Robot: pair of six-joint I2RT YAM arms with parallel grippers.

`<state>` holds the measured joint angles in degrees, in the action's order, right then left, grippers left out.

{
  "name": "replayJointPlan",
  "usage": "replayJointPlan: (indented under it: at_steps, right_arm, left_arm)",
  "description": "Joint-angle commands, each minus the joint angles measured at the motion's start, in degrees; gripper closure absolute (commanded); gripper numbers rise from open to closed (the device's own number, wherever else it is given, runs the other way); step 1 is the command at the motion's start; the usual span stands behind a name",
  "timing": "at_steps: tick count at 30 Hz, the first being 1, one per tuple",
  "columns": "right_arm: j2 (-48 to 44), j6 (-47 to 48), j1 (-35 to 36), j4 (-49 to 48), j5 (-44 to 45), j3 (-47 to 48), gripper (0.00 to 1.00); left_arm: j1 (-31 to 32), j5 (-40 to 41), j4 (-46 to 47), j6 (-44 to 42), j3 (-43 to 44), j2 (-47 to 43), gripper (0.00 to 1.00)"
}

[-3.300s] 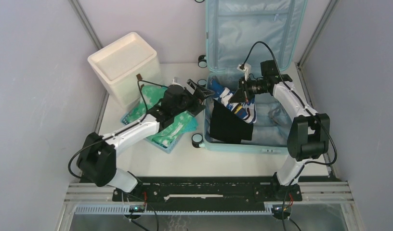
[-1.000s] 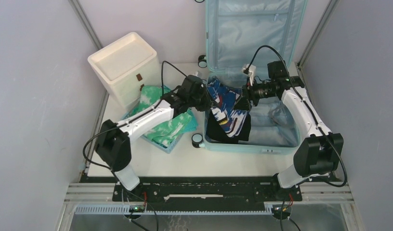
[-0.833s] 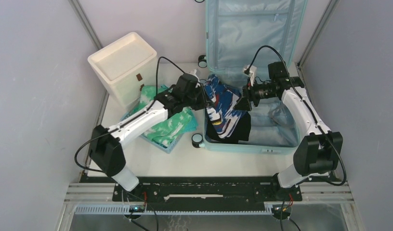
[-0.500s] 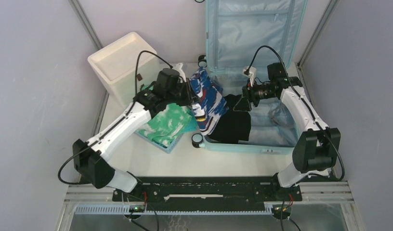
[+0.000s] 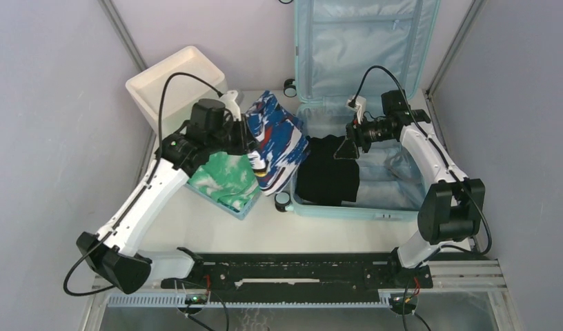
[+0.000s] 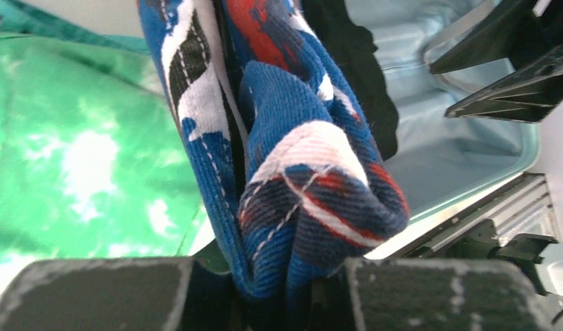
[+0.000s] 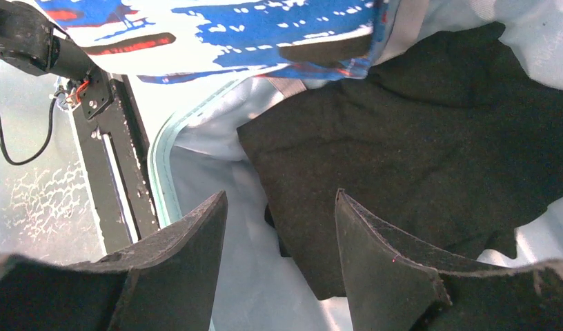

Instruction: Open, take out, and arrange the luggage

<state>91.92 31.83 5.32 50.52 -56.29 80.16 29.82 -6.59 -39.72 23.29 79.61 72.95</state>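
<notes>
Since the earlier frames, the left gripper (image 6: 265,293) has carried the blue, white and red patterned garment (image 5: 275,138) out of the luggage (image 5: 365,48) toward 9 o'clock. Its fingers are nearly closed, clamped on a bunched fold of that garment above the green tie-dye cloth (image 5: 223,176). The luggage lies open at 1 o'clock on the table, lid upright, with a black garment (image 5: 327,176) on its lining; the right gripper (image 7: 280,200) hovers over this garment, fingers spread apart and holding nothing.

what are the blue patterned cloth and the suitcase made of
The patterned cloth looks like soft matte textile, probably cotton-like: stitch lines and fuzzy folds show. The luggage seems to be a smooth hard plastic shell, with slightly shiny, creased fabric lining.
</notes>
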Motion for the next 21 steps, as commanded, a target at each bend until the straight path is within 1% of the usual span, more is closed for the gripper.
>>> replayJointPlan:
  at_steps: [1, 6, 10, 15, 18, 21]
  right_arm:
    - [0.14, -0.47, -0.15, -1.74, -0.33, -0.09, 0.34]
    - [0.57, -0.46, 0.03, -1.83, -0.05, -0.09, 0.34]
    - [0.89, -0.47, 0.38, -1.92, 0.29, -0.04, 0.34]
    - [0.92, -0.37, 0.57, -1.68, 0.81, -0.04, 0.34]
    - [0.97, -0.24, 0.65, -1.57, 1.07, -0.09, 0.34]
    - [1.02, -0.18, 0.74, -1.49, 1.22, -0.09, 0.34]
  left_arm:
    - [-3.94, 3.33, -0.08, -6.55, 5.05, -6.97, 1.0]
    - [-9.32, 5.43, -2.82, -8.92, 2.7, -12.43, 1.0]
    - [-17.26, 3.41, -2.97, -7.66, -5.58, -15.48, 1.0]
    - [-23.9, 0.9, -2.34, -4.12, -14.12, -15.91, 1.0]
    - [-26.26, 2.37, -2.46, -2.4, -16.49, -16.03, 1.0]
    - [-28.44, 6.21, -3.41, -0.74, -17.85, -16.38, 1.0]
